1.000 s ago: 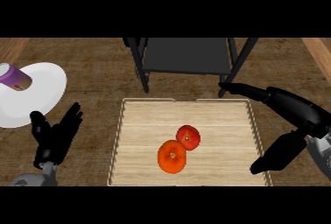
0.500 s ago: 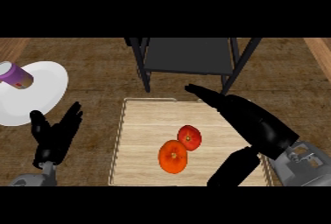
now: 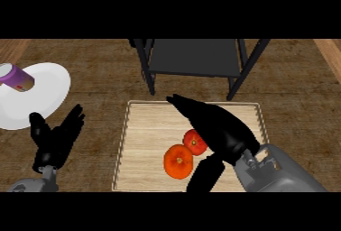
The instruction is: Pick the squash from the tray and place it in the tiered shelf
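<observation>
Head view: right robot hand (image 3: 216, 128) released above tray (image 3: 143, 135); lower it, then curl round squash (image 3: 195, 141) centrally

The counter (image 3: 93, 81) is showing a dark brown wood grain. The tray (image 3: 149, 135) is showing pale tan wood with faint lengthwise streaks. The squash (image 3: 178, 161) is showing bright orange; the piece beside it (image 3: 193, 140) is showing a redder orange. The shelf (image 3: 193, 58) is showing dark grey with black legs. The plate (image 3: 33, 97) is showing white. The can (image 3: 16, 77) on it is showing purple with a pale top. Both hands, left (image 3: 54, 142) and right (image 3: 220, 131), are showing black; the right forearm (image 3: 279, 173) is showing grey.
</observation>
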Robot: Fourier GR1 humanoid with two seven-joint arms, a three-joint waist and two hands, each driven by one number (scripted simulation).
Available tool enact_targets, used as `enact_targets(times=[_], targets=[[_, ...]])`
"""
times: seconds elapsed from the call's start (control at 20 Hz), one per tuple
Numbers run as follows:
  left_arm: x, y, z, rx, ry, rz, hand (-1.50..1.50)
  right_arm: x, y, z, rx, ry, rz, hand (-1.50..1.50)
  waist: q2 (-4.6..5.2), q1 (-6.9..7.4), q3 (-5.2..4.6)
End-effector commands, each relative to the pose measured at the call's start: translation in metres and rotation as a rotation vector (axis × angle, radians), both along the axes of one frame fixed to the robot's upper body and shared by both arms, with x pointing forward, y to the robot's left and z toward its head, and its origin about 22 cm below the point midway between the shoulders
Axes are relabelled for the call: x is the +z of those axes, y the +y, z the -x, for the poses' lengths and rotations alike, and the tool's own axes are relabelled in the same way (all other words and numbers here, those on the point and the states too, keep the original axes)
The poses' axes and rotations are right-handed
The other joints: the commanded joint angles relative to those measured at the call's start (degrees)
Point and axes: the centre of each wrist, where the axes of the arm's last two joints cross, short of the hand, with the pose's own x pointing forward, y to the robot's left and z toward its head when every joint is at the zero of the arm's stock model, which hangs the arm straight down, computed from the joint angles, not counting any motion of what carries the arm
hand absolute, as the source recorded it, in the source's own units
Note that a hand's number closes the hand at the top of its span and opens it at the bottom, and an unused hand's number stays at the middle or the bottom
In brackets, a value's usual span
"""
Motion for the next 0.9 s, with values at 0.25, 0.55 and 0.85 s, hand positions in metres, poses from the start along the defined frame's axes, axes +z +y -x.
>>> enact_targets(times=[0.25,0.55,0.85], targets=[[-0.021,0.009,0.015,-0.013,0.052,0.007,0.00,-0.021,0.025,0.024,-0.064,0.016,0.142,-1.50,0.13,-0.19,-0.25],[-0.015,-0.006,-0.005,0.005,0.037,-0.006,0.00,-0.049,0.031,0.038,-0.077,-0.011,0.192,-1.50,0.20,-0.50,-0.23],[-0.015,-0.018,0.000,0.021,0.037,-0.017,0.00,-0.059,0.037,0.034,-0.086,0.000,0.204,-1.50,0.19,-0.28,-0.22]])
